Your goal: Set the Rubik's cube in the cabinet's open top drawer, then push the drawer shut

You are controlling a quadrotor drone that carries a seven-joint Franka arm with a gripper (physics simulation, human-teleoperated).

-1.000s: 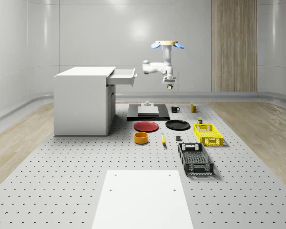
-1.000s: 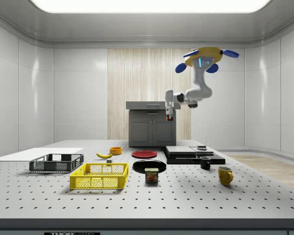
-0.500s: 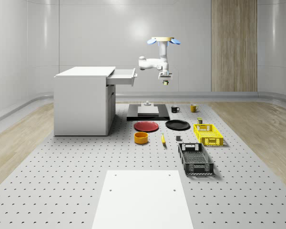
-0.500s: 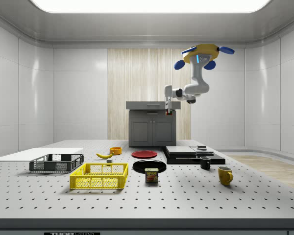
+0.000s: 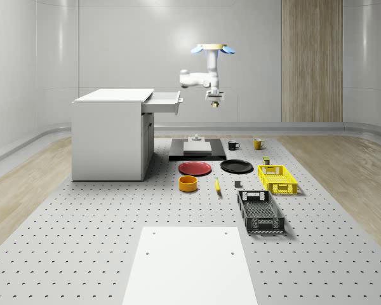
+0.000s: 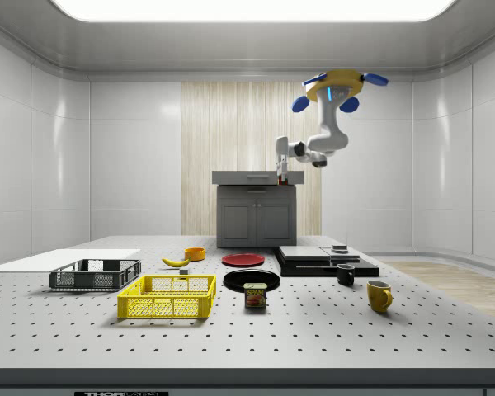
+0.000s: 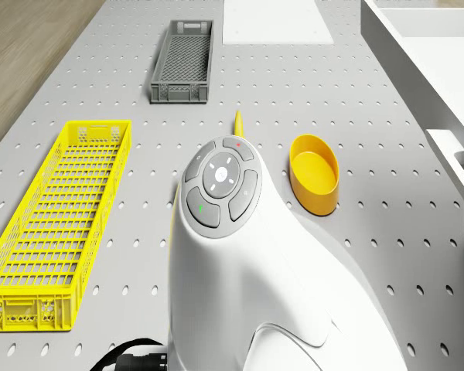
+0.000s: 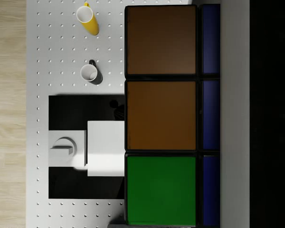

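So the drone point(image 5: 212, 48) has climbed and slid toward the whole-scene view's left, closer to the open top drawer point(image 5: 163, 101). The gripper point(image 5: 213, 103) carrying the Rubik's cube point(image 8: 161, 114) came up with it, now about level with the drawer.

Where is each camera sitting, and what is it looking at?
Whole-scene view: high, off the robot, facing the white cabinet; hovering drone shows.
Side view: at the table's side; drone, arm show.
Drone view: on the drone, looking down; arm shows.
Wrist view: along the gripper; Rubik's cube.
Shared: the yellow slatted crate.
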